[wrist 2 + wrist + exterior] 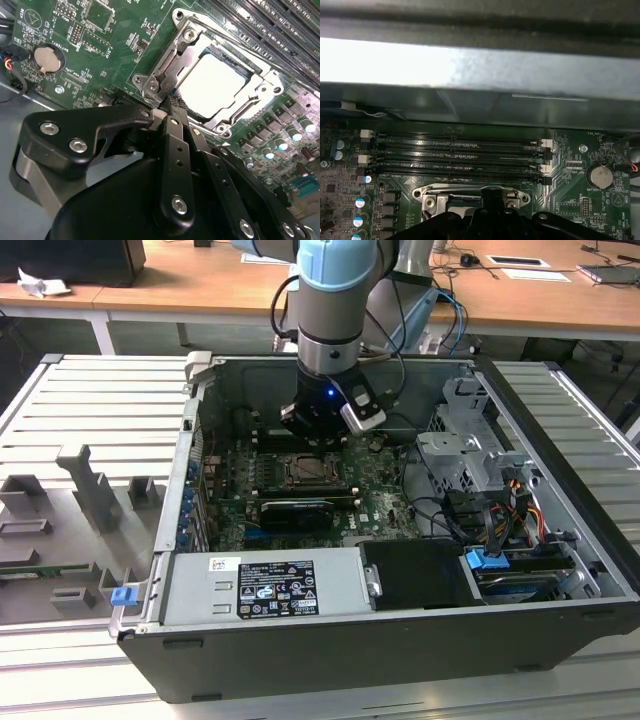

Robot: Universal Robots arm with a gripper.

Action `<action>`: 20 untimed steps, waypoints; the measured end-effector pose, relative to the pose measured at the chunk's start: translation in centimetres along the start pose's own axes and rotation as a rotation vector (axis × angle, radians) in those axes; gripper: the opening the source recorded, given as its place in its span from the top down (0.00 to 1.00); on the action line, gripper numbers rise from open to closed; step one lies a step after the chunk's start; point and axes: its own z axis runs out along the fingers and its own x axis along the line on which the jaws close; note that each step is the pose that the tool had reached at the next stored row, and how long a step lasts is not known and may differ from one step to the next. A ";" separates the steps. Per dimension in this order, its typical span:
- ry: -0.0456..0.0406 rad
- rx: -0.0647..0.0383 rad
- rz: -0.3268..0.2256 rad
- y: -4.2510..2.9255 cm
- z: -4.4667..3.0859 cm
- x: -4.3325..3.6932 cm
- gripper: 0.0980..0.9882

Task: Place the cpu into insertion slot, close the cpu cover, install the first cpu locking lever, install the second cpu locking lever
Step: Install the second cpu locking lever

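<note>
Second wrist view puts us right down at the socket: the gripper [172, 102] has its two black fingers pressed together, no gap between the tips, and nothing visibly pinched there. Those tips sit at the corner of the cpu cover [260, 90], touching or just about touching the silver hinge bracket on that side; a thin wire locking lever [172, 60] runs along the cover's edge close by. The cpu [212, 82] lies flat in the insertion slot [215, 127], its pale face showing through the cover's cut-out, and the cover looks folded down over it. Round coin battery [46, 59] sits well apart on the green motherboard [100, 50]. Over in the first wrist view, the long black memory slots [455, 155] run just beyond the socket's metal frame. Exterior view shows the arm [335, 300] reaching straight down into the open computer case [300, 640], with the gripper hovering over the socket near the board's middle.
</note>
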 end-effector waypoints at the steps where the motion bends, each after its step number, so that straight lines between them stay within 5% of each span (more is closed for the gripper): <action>1: 0.0001 0.000 0.000 0.02 -0.15 -0.01 0.99; 3: 0.0000 0.000 0.000 0.13 -1.29 -0.05 0.99; 9: 0.0000 0.000 0.000 -0.33 -1.34 0.02 0.99; 20: 0.0001 0.000 0.000 -2.59 -1.68 0.13 0.99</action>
